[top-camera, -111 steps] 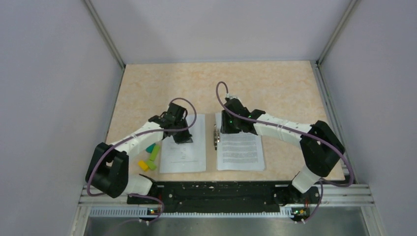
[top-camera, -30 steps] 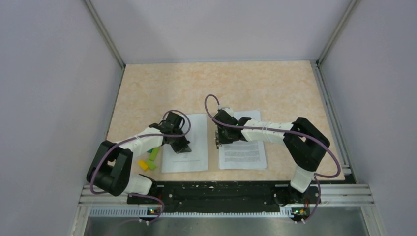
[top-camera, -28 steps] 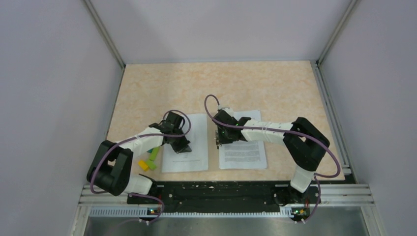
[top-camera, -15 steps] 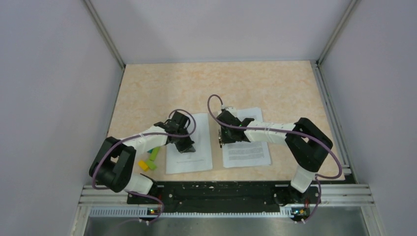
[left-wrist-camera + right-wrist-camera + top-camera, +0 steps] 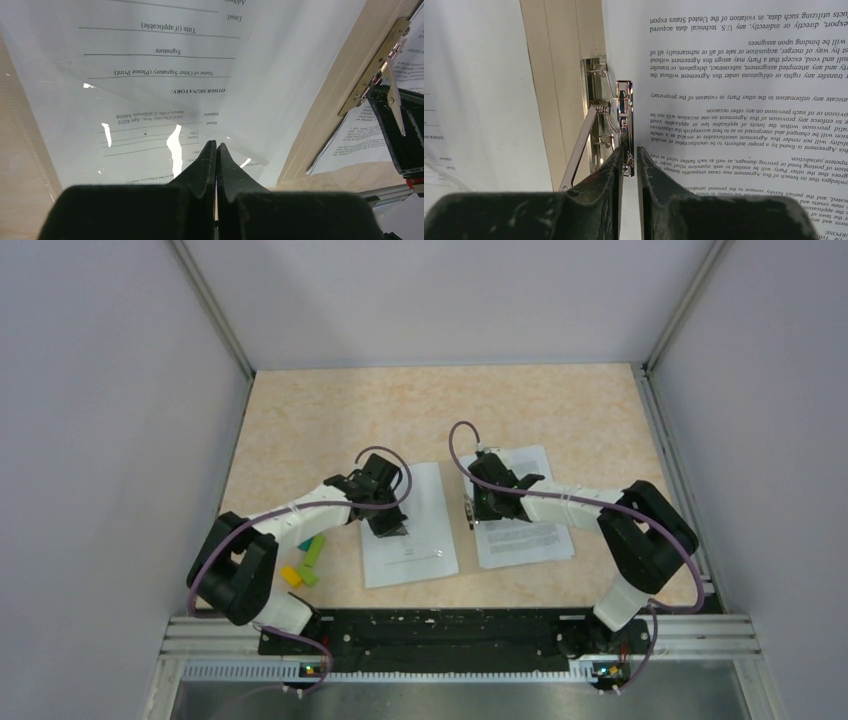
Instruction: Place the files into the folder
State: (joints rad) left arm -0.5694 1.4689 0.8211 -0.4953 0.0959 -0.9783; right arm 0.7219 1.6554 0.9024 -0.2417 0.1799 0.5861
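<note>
Both arms are stretched forward to mid-frame over the speckled beige tabletop (image 5: pixel 330 420). The left tool (image 5: pixel 216 145) is fully closed, tips on the white printed paper sheets (image 5: pixel 420 558), where "OTHER SIGNATORY:" and "Signature" are read. The right tool (image 5: pixel 630 150) is a slit apart at the silver metal clip (image 5: pixel 624 107); a grip cannot be told. The thin tan cardboard folder (image 5: pixel 325 100) is seen mid-frame between the sheets.

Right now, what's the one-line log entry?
left gripper shut, tip on left sheet | right gripper straddling metal clip, grip unclear | folder spine between sheets

Plain pale grey walls (image 5: pixel 450 300) enclosing a speckled beige tabletop (image 5: pixel 330 410) on three sides, aluminium rail (image 5: pixel 460 648) running along its near edge, soft even light falling.
</note>
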